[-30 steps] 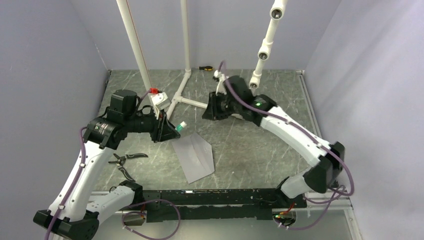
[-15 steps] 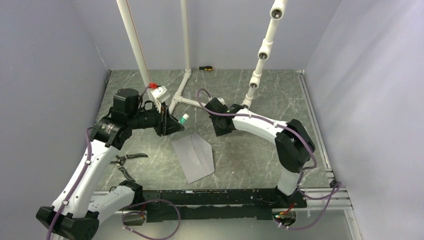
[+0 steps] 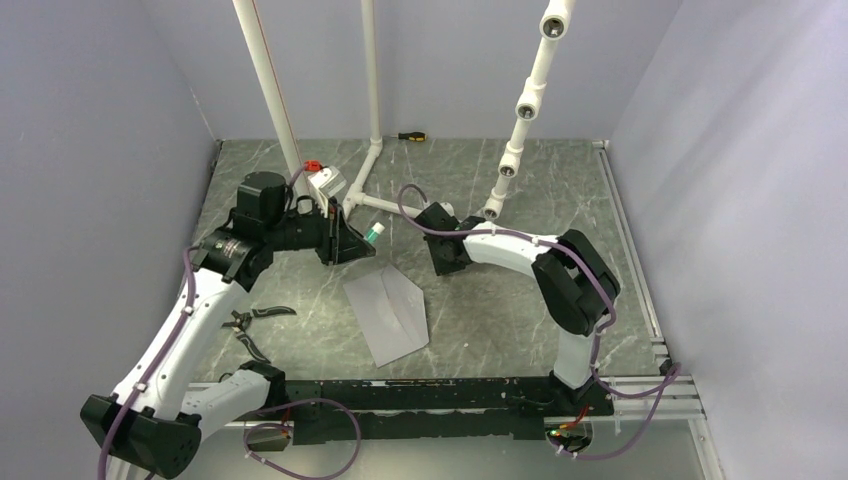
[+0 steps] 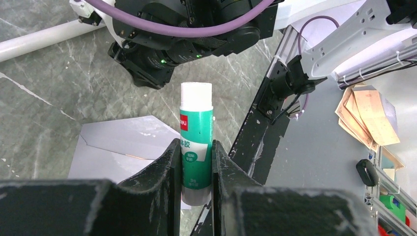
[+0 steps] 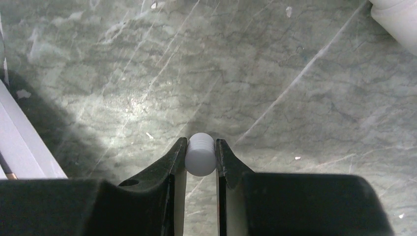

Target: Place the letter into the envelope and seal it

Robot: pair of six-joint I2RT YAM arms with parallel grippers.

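Envelope (image 3: 388, 310), pale grey paper: flat on green marbled counter (image 3: 500, 300) between arms. Left end effector (image 4: 195, 147): pinching green-white glue stick (image 4: 196, 123). Right end effector (image 5: 200, 145): pinching small white cap (image 5: 200, 156). Stroke flap edge lightly, evenly.

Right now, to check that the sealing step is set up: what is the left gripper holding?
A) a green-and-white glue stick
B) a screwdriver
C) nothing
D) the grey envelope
A: in the left wrist view the left gripper is shut on the upright green-and-white glue stick, while the envelope lies flat below, not gripped.
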